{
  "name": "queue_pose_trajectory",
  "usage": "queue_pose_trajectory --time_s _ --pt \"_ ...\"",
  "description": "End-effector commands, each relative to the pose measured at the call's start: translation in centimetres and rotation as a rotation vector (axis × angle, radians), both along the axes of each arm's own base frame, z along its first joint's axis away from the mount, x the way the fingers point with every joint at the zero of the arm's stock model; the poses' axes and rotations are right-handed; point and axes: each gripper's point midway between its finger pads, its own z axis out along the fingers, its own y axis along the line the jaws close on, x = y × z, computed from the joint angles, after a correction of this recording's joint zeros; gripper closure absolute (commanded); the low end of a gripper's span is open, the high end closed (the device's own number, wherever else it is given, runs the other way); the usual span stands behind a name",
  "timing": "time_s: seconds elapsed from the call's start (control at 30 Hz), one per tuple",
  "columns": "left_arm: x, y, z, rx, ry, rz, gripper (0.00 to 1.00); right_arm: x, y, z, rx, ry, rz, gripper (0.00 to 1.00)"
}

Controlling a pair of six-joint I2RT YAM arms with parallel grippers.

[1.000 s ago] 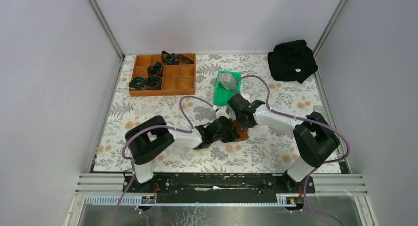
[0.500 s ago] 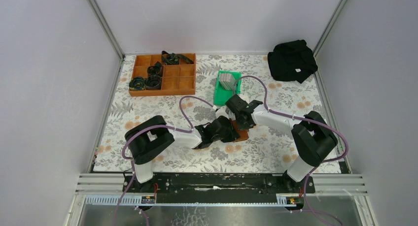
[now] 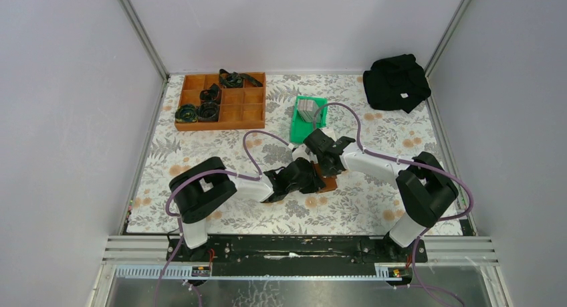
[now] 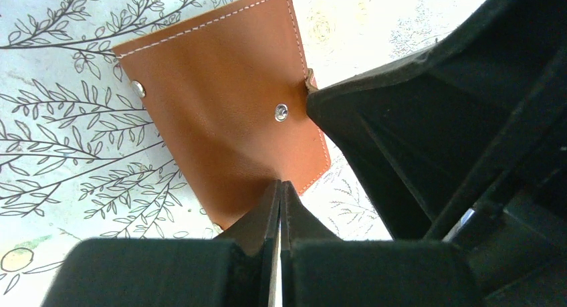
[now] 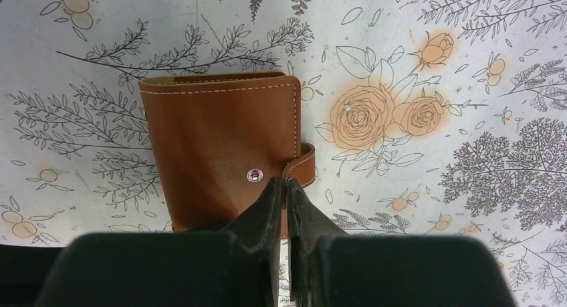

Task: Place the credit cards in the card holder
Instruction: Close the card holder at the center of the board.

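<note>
The card holder (image 3: 328,182) is a closed brown leather wallet lying flat on the floral cloth in the middle of the table. In the left wrist view it (image 4: 220,106) lies just ahead of my left gripper (image 4: 279,184), which is shut with its tips resting on the leather. My right gripper (image 5: 283,180) is shut at the wallet's (image 5: 214,140) edge, pinching the snap tab (image 5: 302,166). In the top view both grippers, left (image 3: 309,176) and right (image 3: 326,166), meet over the wallet. The grey credit cards (image 3: 307,109) stand as a stack in the green bin (image 3: 297,130).
A wooden compartment tray (image 3: 220,126) with black coiled items sits at the back left. A black bag (image 3: 396,81) lies at the back right. Grey walls and metal posts enclose the table.
My right arm has barely moved. The left arm and the wallet stay where they were.
</note>
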Motion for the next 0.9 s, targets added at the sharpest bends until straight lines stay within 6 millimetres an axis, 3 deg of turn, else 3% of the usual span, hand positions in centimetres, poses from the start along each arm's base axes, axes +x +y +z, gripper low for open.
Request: queue_pose_trajectory --time_s 0.0,0.87 --pt "-2.6 6.9 -7.9 0.309 0.132 0.023 1.00 1.1 2.0 2.3 0.078 -0.058 0.015 0.96" --pt "-2.8 7.2 -8.4 0.304 0.144 0.035 1.00 0.3 3.4 0.6 0.119 0.005 0.037 0.98"
